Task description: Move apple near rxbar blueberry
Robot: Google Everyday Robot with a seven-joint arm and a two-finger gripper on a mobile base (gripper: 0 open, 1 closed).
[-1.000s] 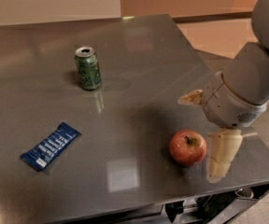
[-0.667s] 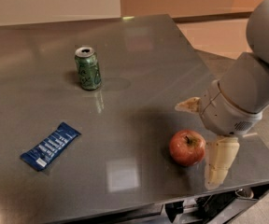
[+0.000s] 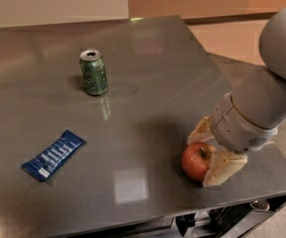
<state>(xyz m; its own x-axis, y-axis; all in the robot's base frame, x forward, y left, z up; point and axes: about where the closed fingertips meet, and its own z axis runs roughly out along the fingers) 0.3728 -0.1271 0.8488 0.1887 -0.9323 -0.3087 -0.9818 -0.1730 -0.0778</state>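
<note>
I see a smooth grey table (image 3: 158, 83), glossy, under a beige wall (image 3: 58, 4). My pincer (image 3: 206, 157) is spread, cream fingers straddling the round red apple (image 3: 194, 161). The flat blue rxbar blueberry (image 3: 53, 154) lies well left.

- Upper arm link (image 3: 282, 38): a large rounded shell in smooth, matte light grey, dome-shaped where it enters at the right edge of the view.
- Forearm link (image 3: 267, 103): a thick cylinder in the same light grey, with no visible markings, screws or cables.
- Wrist collar (image 3: 232, 130): a paler grey ring with a stepped edge. A thin seam line runs around it, and its underside is in shadow.
- End effector (image 3: 199, 160): located at the near right corner of the bench (image 3: 148, 83), directly below the wrist collar.
- Fingers (image 3: 225, 167): two flat, wedge-shaped pieces in cream to pale yellow. They are set apart from each other and taper towards blunt tips.
</note>
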